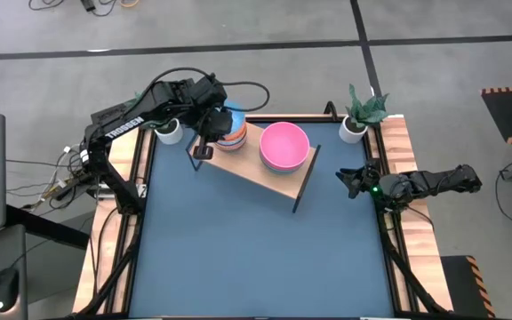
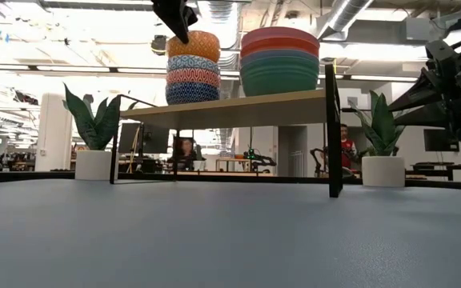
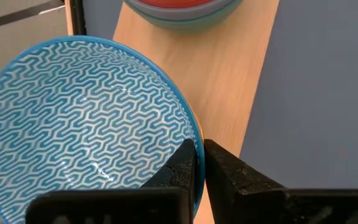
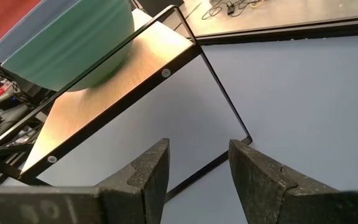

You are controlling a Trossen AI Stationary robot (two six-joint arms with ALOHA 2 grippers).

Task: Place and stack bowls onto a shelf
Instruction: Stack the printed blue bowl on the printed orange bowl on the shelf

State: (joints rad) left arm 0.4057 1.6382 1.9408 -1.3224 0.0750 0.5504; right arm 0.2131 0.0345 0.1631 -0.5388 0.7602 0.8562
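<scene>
Blue bench, shelf and two bowl stacks.
Left gripper, upper left in the high view, pinches the rim of the light blue patterned bowl topping the small stack on the shelf; larger bowls sit beside it. Right gripper waits open at the bench's right edge.

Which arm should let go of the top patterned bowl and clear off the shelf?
Left. Its gripper is pinched on the light blue bowl's rim atop the small stack on the shelf. The right gripper waits open at the table's right edge.
</scene>
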